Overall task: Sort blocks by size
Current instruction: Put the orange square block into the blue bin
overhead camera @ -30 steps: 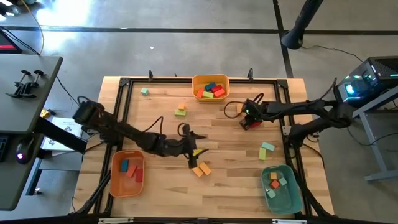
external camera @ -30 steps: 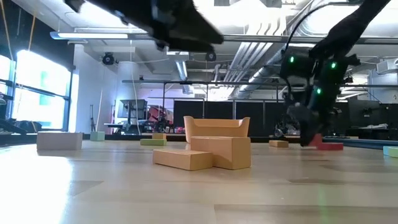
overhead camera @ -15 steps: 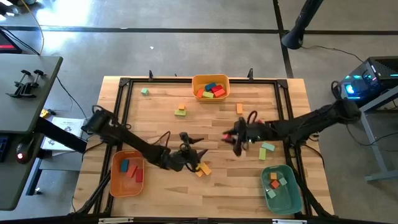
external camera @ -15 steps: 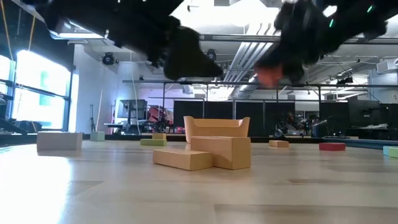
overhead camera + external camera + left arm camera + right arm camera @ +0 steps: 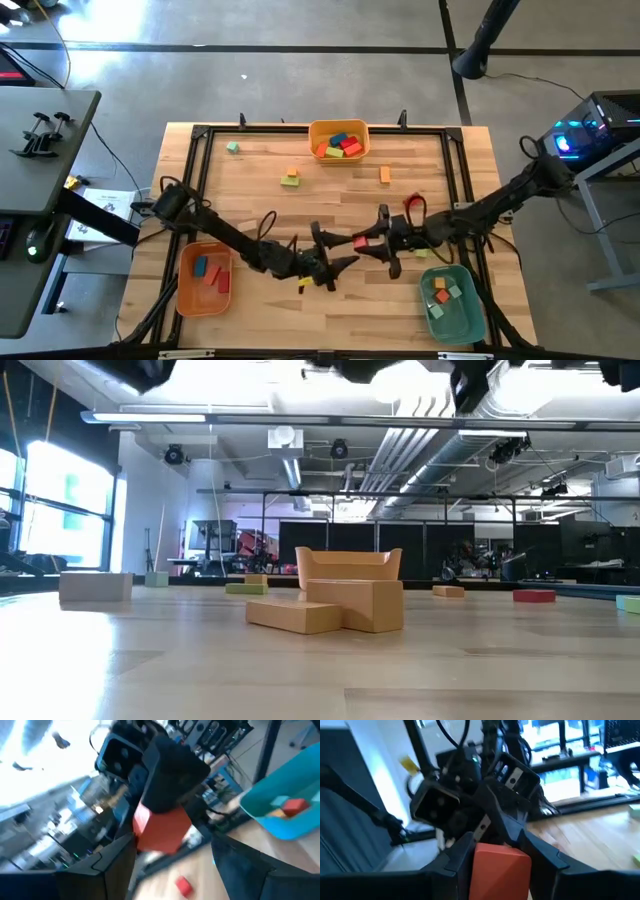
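Wooden planks make up the desk [image 5: 260,200], framed by a dark rail. Three bins sit on it: an orange bin [image 5: 338,130] at the far edge holding mixed blocks, another orange bin [image 5: 204,292] near the left arm's base, and a teal bin [image 5: 452,312] at the near right. The two arms meet above the middle of the desk. The right claw [image 5: 362,241] pinches a red block [image 5: 501,869] held in the air. The left claw [image 5: 342,262] faces it, fingers spread and empty, high above orange blocks [image 5: 335,605] lying on the desk. Loose blocks [image 5: 290,178] lie scattered farther back.
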Robot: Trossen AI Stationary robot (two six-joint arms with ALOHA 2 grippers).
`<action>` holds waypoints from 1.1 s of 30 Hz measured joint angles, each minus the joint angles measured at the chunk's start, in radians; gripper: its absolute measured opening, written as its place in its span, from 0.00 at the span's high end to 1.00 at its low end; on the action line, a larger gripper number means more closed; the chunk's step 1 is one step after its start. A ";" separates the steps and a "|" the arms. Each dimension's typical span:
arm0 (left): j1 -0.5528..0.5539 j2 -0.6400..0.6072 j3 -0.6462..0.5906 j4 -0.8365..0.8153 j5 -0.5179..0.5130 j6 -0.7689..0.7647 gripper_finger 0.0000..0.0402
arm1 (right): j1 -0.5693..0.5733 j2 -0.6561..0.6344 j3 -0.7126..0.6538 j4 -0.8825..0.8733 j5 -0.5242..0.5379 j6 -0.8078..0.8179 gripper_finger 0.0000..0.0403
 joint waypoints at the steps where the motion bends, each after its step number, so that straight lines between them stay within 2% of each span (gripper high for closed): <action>1: 0.000 0.002 0.021 0.000 0.000 0.034 0.39 | 0.001 0.011 0.000 0.029 0.001 -0.001 0.68; 5: -0.001 0.004 0.066 0.005 -0.036 0.117 0.39 | 0.018 0.032 0.001 0.107 0.019 -0.011 0.68; 10: -0.001 0.004 0.075 0.011 0.016 0.149 0.39 | 0.035 0.036 0.001 0.140 0.018 -0.031 0.68; 19: -0.022 0.007 0.075 0.031 -0.035 0.226 0.39 | 0.034 0.039 0.003 0.119 0.011 0.007 0.68; 24: -0.030 0.008 0.079 0.037 -0.107 0.315 0.39 | 0.027 0.045 0.002 0.089 0.037 0.054 0.68; 33: -0.022 0.004 0.081 0.045 -0.037 0.305 0.39 | 0.030 0.049 0.000 0.080 0.065 0.133 0.68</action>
